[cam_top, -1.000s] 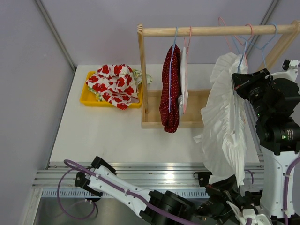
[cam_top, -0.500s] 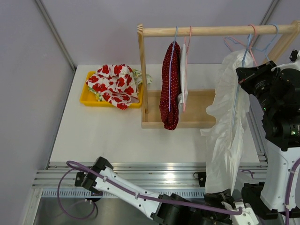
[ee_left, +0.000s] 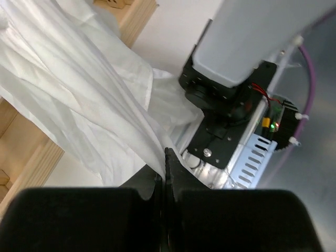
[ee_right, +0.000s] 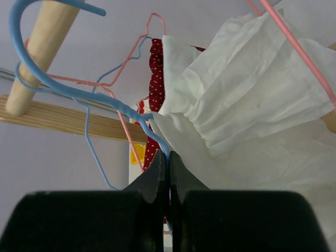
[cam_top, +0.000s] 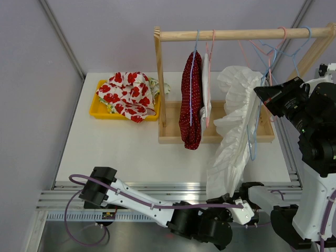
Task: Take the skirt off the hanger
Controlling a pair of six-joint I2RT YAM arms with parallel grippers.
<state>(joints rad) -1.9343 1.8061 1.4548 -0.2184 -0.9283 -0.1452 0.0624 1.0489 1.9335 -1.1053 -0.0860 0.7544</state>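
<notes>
Above white counter (cam_top: 115, 152) at frame right, left pincer (ee_left: 165, 156) clamps white skirt (cam_top: 233, 131) hem; right pincer (ee_right: 168, 157) clamps blue hanger (ee_right: 122, 106).

Bright, even, diffuse light, faint soft shadows on the white worktop (cam_top: 115, 149), pale sheen on the rail (cam_top: 157, 190), skirt (cam_top: 233, 126) nearly washed out yet folds readable, overhead view crisp, left tool (ee_left: 165, 157) and right tool (ee_right: 168, 157) dark and blurred near the lens, hanger (ee_right: 123, 107) sharp.
</notes>
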